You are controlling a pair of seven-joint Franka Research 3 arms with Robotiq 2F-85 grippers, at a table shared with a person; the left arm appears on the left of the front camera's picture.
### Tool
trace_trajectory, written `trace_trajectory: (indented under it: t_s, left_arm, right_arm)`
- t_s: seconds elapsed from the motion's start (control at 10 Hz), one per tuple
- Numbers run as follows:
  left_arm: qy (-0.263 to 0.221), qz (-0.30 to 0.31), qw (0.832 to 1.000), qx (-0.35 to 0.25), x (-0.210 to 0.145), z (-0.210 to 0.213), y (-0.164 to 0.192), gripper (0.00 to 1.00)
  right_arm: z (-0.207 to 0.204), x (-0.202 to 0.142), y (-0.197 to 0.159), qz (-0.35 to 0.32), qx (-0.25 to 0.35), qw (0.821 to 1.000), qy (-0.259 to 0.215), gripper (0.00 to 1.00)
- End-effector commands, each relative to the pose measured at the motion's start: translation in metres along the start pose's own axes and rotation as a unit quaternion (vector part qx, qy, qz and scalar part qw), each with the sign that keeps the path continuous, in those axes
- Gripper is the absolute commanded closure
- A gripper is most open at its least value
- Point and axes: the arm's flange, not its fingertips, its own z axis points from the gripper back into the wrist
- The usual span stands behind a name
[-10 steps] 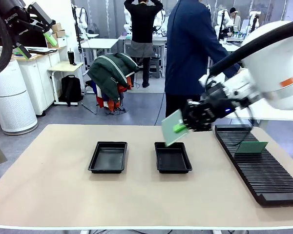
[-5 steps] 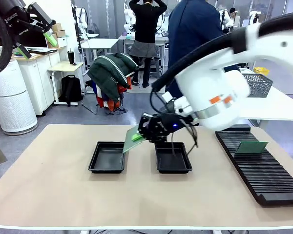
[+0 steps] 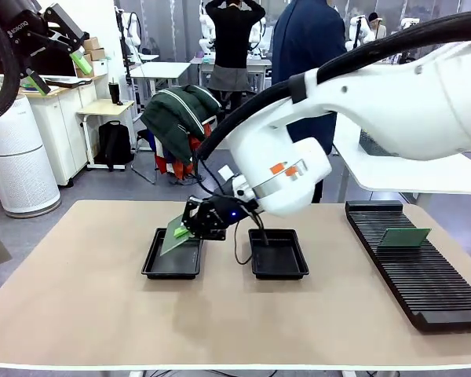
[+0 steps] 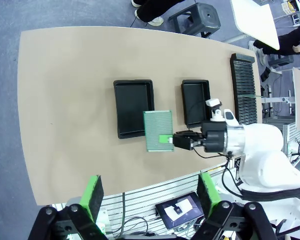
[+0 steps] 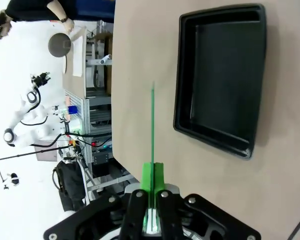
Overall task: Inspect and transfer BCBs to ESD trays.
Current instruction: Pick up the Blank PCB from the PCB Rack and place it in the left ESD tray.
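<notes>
Swung across the pale desk (image 3: 78, 314) since a second ago, the right jaws have left the space above the right shallow black plastic tray (image 3: 279, 275) and now hang over the inner side of its twin, the left black tray (image 3: 151, 263). They are clamped on one edge of a thin green rectangular circuit board (image 3: 173, 237), their green pads (image 5: 158, 172) pressed together on it. The board juts out past the fingertips, tilted, with its far end dipping toward the left tray just below the jaws. I cannot tell whether it touches the tray floor. Seen from above, the board (image 4: 158, 131) overlaps that tray's (image 4: 121, 107) corner, and the right tray (image 4: 195, 122) sits just behind the jaws. Along the jaws' own line the board (image 5: 152, 125) shows edge-on, beside a black tray (image 5: 182, 75).

The left jaws stand wide apart and empty, green-padded fingers (image 4: 94, 200) spread, high above the desk and well away from the right jaws.

Far behind the right jaws, beyond the right tray, lies a long black ribbed rack (image 3: 424, 283) with a second green board (image 3: 404, 236) standing in a slot.
</notes>
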Motion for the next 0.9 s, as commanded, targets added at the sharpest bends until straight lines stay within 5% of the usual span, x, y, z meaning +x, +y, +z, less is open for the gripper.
trace_trajectory:
  t_s: [0.0, 0.8]
  left_arm:
    - [-0.003, 0.001, 1.000, 0.000, -0.002, -0.001, 0.002, 0.00]
    - [-0.003, 0.001, 1.000, 0.000, -0.002, -0.001, 0.002, 0.00]
  right_arm:
    - [-0.025, 0.017, 0.000, 0.007, 0.002, 1.000, -0.004, 0.98]
    - [-0.077, 0.061, -0.032, -0.014, -0.017, 1.000, 0.000, 0.98]
